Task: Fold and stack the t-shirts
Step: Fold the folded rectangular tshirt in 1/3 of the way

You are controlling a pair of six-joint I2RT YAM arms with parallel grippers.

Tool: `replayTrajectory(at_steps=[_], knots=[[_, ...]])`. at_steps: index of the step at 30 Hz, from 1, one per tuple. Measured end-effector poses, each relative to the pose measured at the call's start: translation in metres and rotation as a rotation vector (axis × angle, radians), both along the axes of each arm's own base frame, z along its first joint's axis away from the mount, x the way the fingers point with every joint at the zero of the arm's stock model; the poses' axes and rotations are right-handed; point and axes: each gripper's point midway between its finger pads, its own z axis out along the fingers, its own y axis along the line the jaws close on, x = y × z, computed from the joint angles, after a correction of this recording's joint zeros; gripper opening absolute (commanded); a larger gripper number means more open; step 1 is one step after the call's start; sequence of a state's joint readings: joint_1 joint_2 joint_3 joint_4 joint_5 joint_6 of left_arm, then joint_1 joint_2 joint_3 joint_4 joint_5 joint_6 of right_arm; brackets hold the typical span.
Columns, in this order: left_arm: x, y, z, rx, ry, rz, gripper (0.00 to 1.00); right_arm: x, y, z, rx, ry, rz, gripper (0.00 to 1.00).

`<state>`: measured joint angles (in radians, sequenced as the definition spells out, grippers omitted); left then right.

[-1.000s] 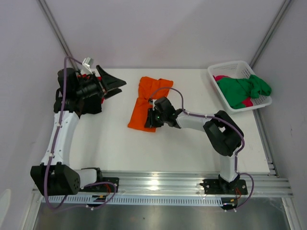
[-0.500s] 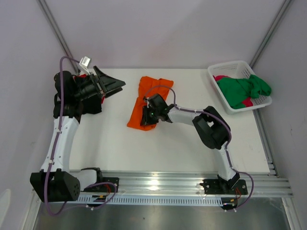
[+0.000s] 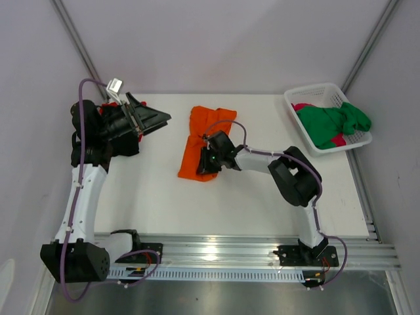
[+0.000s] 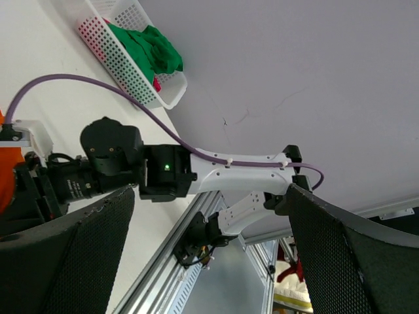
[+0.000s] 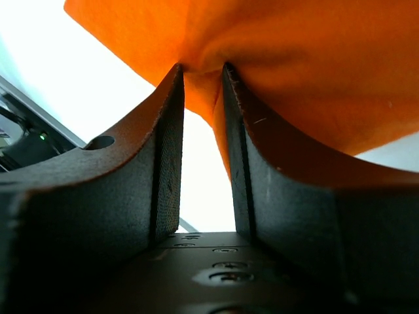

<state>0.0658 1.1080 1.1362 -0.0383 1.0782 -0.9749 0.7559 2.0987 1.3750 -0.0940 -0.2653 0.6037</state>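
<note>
**Orange t-shirt** [image 3: 206, 134]. Lies on the white table [image 3: 151, 190], a little toward 12 o'clock from the table's middle in the top view. It is rumpled and gathered, not squared into a rectangle. Its long shape runs from 1 o'clock to 7 o'clock, with a broader creased part at the far end and a narrower part at the near end.

**Right gripper** [image 3: 205, 161]. Sits at the 6 o'clock end of the orange t-shirt. In the wrist view the two black fingers stand close together with their tips pressed on the orange cloth, but the jaws are part open and not clamped on the shirt. More of the cloth drapes past the finger on the right of that view.

**Right arm** [image 3: 262, 161]. Rises from its base at 5 o'clock, bends at an elbow near 3 o'clock, then reaches toward 9 o'clock to the shirt.

**Left gripper** [image 3: 156, 119]. Held near the table's 10 o'clock corner, pointing toward 3 o'clock. The fingers are spread wide with nothing between them. It lies at 9 o'clock from the orange t-shirt and apart from it.

**White lattice basket** [image 3: 296, 98]. Stands at the 2 o'clock corner of the table.

**Green t-shirt** [image 3: 331, 123]. Bunched inside the basket, spilling over its rim toward 3 o'clock.

**Magenta-pink t-shirt** [image 3: 302, 107]. Lies in the basket under the green one, showing at that one's 10 o'clock and 5 o'clock edges.

**Metal rail** [image 3: 216, 252]. Runs along the 6 o'clock edge and carries both arm bases.
</note>
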Motion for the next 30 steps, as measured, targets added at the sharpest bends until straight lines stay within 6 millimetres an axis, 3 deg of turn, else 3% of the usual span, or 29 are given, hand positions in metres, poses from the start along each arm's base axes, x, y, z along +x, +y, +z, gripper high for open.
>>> replayTrajectory(at_steps=[8, 21, 24, 30], knots=[[0.004, 0.0, -0.003, -0.002, 0.02, -0.001, 1.0, -0.04, -0.028, 0.0, -0.07, 0.025, -0.011, 0.31], [0.01, 0.0, -0.011, 0.0, 0.048, -0.007, 1.0, -0.13, -0.058, -0.001, -0.211, 0.079, 0.07, 0.31], [0.01, 0.0, -0.013, 0.0, 0.057, -0.007, 0.99, -0.139, -0.065, -0.001, -0.229, 0.084, 0.072, 0.31], [0.014, 0.001, -0.021, 0.003, 0.065, -0.008, 0.99, -0.135, -0.065, 0.004, -0.229, 0.052, 0.066, 0.31]])
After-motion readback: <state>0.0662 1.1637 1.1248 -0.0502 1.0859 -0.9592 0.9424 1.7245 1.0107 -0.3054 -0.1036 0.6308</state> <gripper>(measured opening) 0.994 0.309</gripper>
